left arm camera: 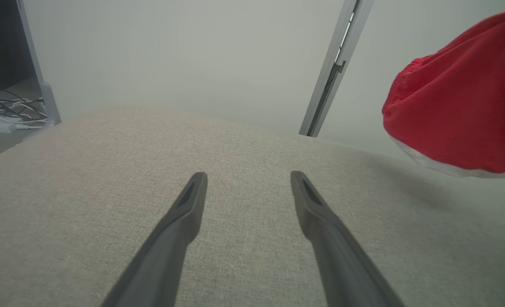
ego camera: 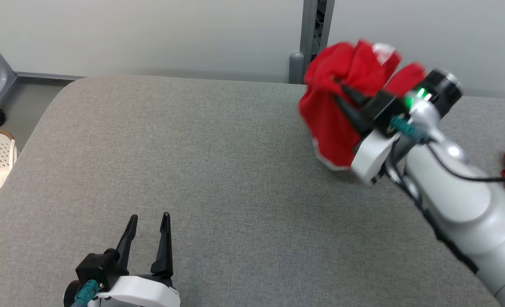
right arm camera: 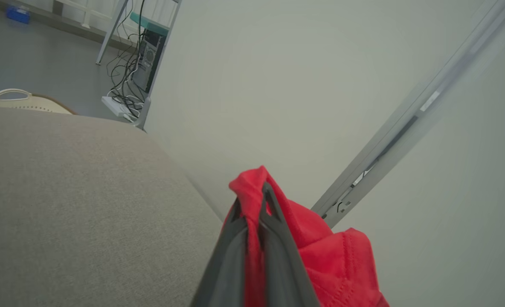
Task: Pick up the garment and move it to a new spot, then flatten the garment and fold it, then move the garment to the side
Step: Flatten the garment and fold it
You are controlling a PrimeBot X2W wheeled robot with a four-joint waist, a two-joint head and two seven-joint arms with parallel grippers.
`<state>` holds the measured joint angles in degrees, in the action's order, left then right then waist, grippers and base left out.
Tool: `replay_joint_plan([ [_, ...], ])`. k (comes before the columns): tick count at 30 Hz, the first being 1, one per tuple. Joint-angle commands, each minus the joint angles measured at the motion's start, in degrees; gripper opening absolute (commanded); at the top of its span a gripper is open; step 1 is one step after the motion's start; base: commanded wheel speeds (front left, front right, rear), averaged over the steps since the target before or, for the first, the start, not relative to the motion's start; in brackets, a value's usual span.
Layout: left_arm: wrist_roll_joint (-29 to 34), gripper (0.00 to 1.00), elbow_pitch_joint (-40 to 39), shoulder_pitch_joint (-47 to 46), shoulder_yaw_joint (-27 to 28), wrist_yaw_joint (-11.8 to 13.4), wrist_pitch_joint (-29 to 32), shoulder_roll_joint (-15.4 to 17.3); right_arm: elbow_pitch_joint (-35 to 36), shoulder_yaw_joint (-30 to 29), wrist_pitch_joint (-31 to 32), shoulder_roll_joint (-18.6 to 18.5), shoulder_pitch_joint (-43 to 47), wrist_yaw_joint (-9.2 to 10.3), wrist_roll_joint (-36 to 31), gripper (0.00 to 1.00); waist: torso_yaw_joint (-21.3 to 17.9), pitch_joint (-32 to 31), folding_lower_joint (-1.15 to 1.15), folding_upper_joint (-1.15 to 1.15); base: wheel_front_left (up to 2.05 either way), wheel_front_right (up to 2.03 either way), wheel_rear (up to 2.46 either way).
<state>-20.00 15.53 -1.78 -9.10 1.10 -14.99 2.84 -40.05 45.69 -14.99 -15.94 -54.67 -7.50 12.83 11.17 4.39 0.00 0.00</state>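
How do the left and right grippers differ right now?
The left gripper is open and empty; the right gripper is shut on the bunched red garment. The left gripper sits low at the near edge of the grey padded surface; the right gripper is raised at far right. Both have two long dark fingers.

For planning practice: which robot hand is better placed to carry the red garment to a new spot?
Right. The right hand is shut on the garment, lifted off the surface; the left hand stands open, empty.
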Motion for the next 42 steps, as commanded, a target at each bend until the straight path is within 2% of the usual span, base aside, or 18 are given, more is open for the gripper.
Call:
replay_joint_plan([
  [1,-0.3,1.0,-0.3,-0.5,-0.1,0.3,-0.2,0.2,-0.3,1.6,-0.2,0.2,2.6,0.01,-0.4,0.0,0.5,0.5,0.0,0.0,0.0,0.0,0.0],
  [4,-0.5,1.0,-0.3,-0.9,0.0,0.4,-0.2,0.2,-0.1,5.8,-0.3,2.5,6.7,0.01,1.4,0.0,1.0,0.9,0.0,0.0,0.0,0.0,0.0],
  [11,-0.6,1.0,-0.3,-0.9,0.4,0.8,-0.2,0.2,0.7,17.1,-0.2,4.8,14.7,0.01,9.7,0.0,0.4,1.1,0.0,0.0,0.0,0.0,0.0],
  [18,-0.7,1.0,0.2,-1.0,0.7,0.8,-0.2,0.2,3.6,25.8,3.3,4.6,20.4,0.01,18.8,0.0,-2.2,0.6,0.0,0.0,0.0,0.0,0.0],
  [19,-0.6,1.0,0.2,-1.1,0.7,0.7,-0.2,0.2,4.3,26.5,4.3,4.3,21.1,0.0,19.6,0.05,-2.6,0.6,0.0,0.0,0.0,0.0,0.0],
  [20,-0.5,1.0,0.2,-1.1,0.7,0.6,-0.2,0.2,5.4,26.8,5.1,4.0,21.5,0.0,20.4,1.0,-3.1,0.6,0.0,0.0,0.0,0.0,0.0],
  [26,-0.1,1.0,0.3,-1.3,1.3,0.4,-0.2,0.2,8.6,27.6,10.4,1.3,23.6,0.01,24.8,1.0,-5.8,-0.1,0.0,0.0,0.0,0.0,0.0],
  [32,0.5,1.0,0.3,-1.4,2.5,0.4,-0.2,0.2,8.8,22.8,9.2,-1.0,22.1,0.01,26.9,1.0,-8.3,-1.4,0.0,0.0,0.0,0.0,0.0],
  [37,1.2,1.0,-0.1,-1.4,4.3,0.1,-0.2,0.2,7.9,12.8,5.1,-2.2,21.3,0.01,26.1,1.0,-10.8,-2.6,0.0,0.0,0.0,0.0,0.0],
  [42,1.5,1.0,-0.8,-2.2,5.8,0.0,-0.2,0.2,7.0,-0.1,0.8,-1.4,23.0,0.0,22.5,1.0,-12.7,-2.8,0.0,0.0,0.0,0.0,0.0],
])
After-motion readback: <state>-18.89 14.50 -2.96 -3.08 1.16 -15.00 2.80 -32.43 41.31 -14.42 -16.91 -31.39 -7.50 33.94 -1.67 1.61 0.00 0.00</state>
